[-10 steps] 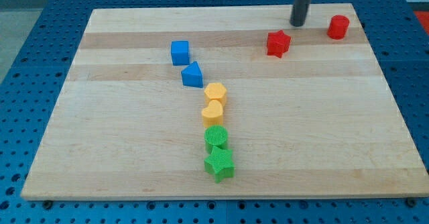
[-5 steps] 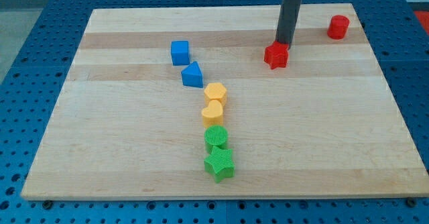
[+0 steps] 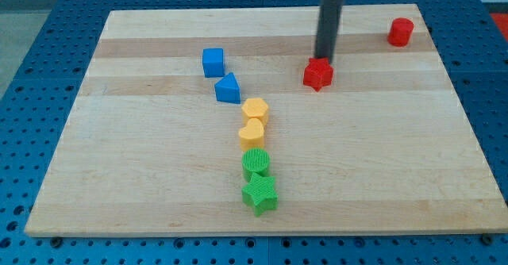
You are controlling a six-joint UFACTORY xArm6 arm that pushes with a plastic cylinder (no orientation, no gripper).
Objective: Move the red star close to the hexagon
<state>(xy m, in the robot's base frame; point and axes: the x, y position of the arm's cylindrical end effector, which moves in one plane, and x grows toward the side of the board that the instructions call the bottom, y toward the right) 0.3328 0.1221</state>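
Observation:
The red star (image 3: 317,74) lies on the wooden board, right of centre in the upper half. My tip (image 3: 324,59) touches its upper right side. The yellow hexagon (image 3: 255,109) sits near the board's middle, down and to the left of the star, with a clear gap between them.
A yellow heart (image 3: 252,132), a green round block (image 3: 256,163) and a green star (image 3: 259,194) line up below the hexagon. A blue triangle (image 3: 228,88) and a blue cube (image 3: 213,62) lie to its upper left. A red cylinder (image 3: 401,32) stands at the top right corner.
My tip came down from the view's top and right onto the red star. The star has slid down and to the left, nearer the hexagon.

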